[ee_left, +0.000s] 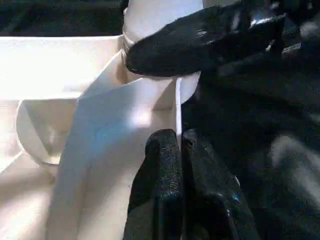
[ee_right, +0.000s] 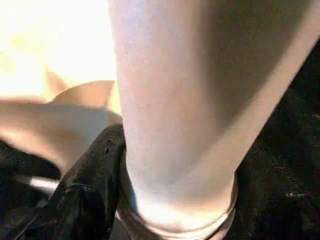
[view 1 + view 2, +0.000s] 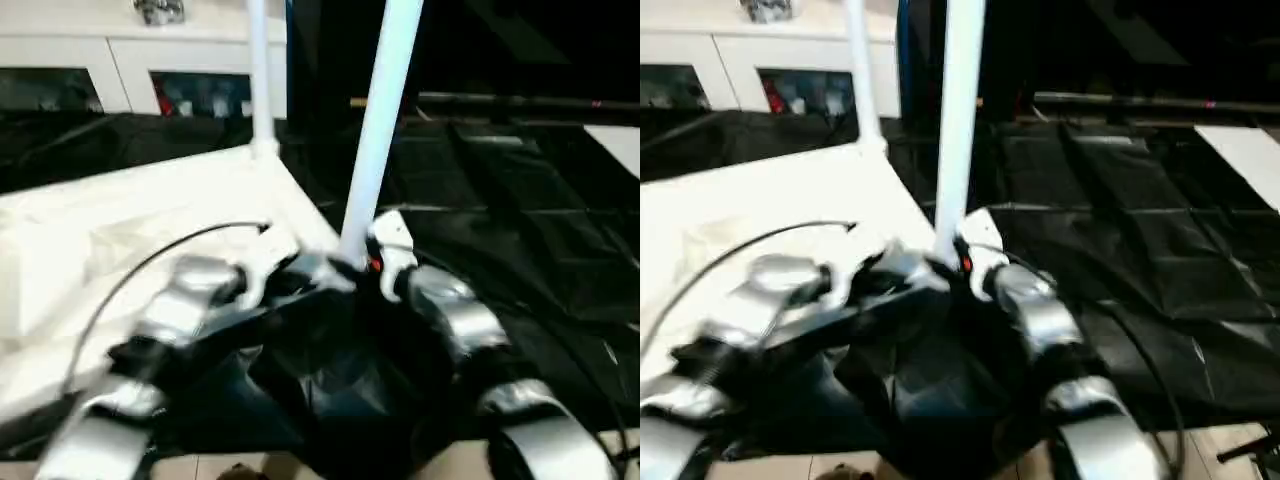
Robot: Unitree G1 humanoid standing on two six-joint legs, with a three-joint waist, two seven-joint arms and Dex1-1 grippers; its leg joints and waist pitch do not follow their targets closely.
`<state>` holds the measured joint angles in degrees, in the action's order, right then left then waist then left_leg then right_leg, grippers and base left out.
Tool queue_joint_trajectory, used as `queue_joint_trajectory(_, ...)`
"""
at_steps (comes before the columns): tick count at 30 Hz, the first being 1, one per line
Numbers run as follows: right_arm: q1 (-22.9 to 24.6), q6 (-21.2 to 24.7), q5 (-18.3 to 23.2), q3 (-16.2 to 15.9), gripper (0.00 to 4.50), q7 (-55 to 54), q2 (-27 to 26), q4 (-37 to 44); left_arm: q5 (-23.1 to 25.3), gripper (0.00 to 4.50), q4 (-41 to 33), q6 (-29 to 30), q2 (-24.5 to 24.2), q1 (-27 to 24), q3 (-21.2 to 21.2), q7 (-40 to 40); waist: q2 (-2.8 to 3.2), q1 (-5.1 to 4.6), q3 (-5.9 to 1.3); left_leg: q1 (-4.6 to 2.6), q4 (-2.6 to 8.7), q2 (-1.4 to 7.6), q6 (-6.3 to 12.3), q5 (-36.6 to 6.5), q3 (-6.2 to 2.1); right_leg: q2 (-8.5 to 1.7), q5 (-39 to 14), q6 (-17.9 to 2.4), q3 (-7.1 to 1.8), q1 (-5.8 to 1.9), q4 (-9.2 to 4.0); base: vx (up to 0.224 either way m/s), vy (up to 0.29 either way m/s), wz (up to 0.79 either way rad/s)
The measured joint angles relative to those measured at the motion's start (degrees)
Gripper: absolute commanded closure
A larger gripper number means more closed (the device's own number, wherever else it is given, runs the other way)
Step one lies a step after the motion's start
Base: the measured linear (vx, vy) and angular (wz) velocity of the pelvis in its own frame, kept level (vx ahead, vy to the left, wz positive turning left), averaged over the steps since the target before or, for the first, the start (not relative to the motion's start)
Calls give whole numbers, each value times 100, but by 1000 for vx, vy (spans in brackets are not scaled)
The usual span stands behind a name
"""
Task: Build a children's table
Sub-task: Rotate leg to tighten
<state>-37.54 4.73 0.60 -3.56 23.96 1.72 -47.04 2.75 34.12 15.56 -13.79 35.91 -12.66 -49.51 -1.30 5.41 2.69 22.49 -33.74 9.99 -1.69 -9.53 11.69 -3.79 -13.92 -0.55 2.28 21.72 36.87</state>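
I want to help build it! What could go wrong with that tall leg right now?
The near leg stands at the tabletop's corner with the right gripper around its base. If it isn't pushed fully into its socket, it could lean or pop out. The left gripper is pinching the thin corner edge; a slip there might let the top shift. Both grippers are crowded together and could bump.

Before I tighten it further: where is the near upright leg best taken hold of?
Grip the near leg low, just above its corner socket, from the side, where the right hand already sits. The tube stands upright and tapers upward, so its base is thickest and steadiest.
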Motion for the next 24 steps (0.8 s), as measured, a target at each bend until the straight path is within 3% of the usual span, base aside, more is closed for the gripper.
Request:
queue_joint_trajectory(3, -48, -91, -33, 96, 182, -279, -71, -131, 69, 450, 97, 31, 154, 71, 7, 167, 15, 9, -9, 1, 1, -2, 1, 0, 0, -3, 0, 1, 2, -7, -15, 0, 0, 0)
queue_joint_trajectory(4, -46, -114, -26, 107, 126, -279, -73, -146, 80, 450, 98, 25, 160, 71, 8, 166, 21, 10, -12, 1, 1, -2, 1, 0, 0, -3, 0, 1, 3, -10, -19, 0, 0, 0)
queue_joint_trajectory(9, -43, -156, -40, 97, 84, -228, -92, -147, 88, 450, 77, 20, 144, 63, 17, 95, 24, 1, -10, 2, 1, -2, 1, -1, 0, -2, 1, 4, 4, -10, -22, 0, 0, 0)
queue_joint_trajectory(17, 69, -533, -48, -276, 84, 1182, 364, -11, -138, 450, -357, -119, -253, -252, 11, -717, 35, 0, -4, 19, 17, 12, 1, 0, 0, 13, -5, 14, 12, 11, -27, 0, 0, 0)
queue_joint_trajectory(24, 342, -508, 155, -642, 84, 3002, 986, 574, -401, 450, -539, -265, -750, -438, -29, -1673, 27, 47, 2, 20, 8, 17, 2, 0, 0, 16, -4, 13, 12, 11, -23, 0, 0, 0)
